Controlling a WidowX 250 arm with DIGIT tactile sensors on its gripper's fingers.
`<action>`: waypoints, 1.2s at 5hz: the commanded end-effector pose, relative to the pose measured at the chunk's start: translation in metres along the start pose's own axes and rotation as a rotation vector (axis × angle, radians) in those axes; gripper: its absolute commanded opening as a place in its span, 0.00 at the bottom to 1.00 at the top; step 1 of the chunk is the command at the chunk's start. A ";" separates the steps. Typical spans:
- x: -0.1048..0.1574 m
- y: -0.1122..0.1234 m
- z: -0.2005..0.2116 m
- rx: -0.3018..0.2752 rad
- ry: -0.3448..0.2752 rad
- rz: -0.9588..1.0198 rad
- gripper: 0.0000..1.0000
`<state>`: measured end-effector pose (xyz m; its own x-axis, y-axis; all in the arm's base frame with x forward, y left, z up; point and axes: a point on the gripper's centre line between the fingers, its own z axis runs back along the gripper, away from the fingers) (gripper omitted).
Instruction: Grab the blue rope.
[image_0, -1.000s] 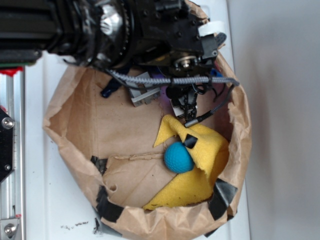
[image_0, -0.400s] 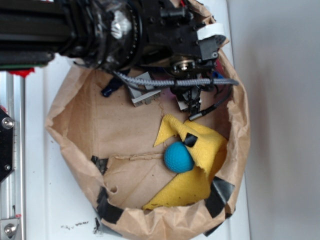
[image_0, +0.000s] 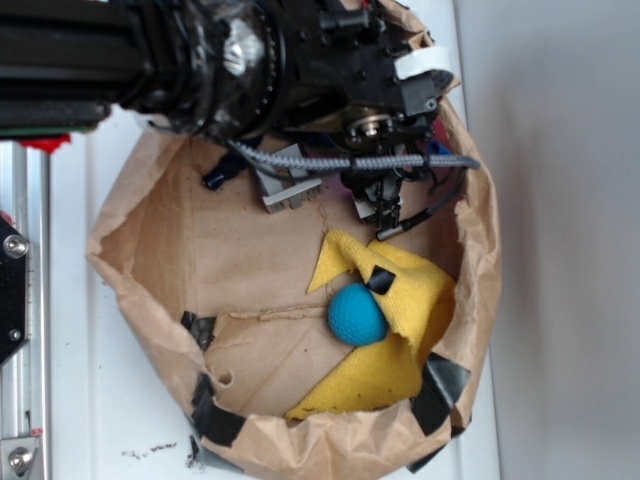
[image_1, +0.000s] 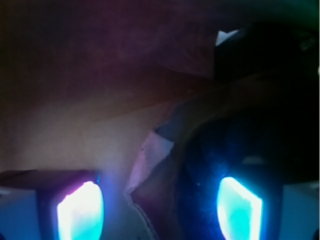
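Exterior view bright and soft; wrist view dark, blurred, blue-glowing.

Two glowing fingertips (image_1: 80, 212) sit at the bottom edge, apart; a dark rope (image_1: 235, 150) lies blurred beside the right one.

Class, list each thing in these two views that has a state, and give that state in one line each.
Hand: down in the bag, pads apart.
Rope: one end showing, the rest under the arm.
Ball: resting against the cloth.
Cloth: crumpled.
Bag: open, taped.
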<state>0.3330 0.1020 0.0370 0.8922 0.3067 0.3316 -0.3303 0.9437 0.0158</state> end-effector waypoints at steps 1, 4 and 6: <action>0.011 0.012 0.014 -0.016 -0.041 0.000 0.00; 0.013 0.012 0.017 -0.023 -0.038 0.005 0.00; 0.015 0.015 0.049 -0.088 -0.066 0.040 0.00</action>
<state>0.3212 0.1024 0.0612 0.8870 0.3445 0.3074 -0.3317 0.9386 -0.0948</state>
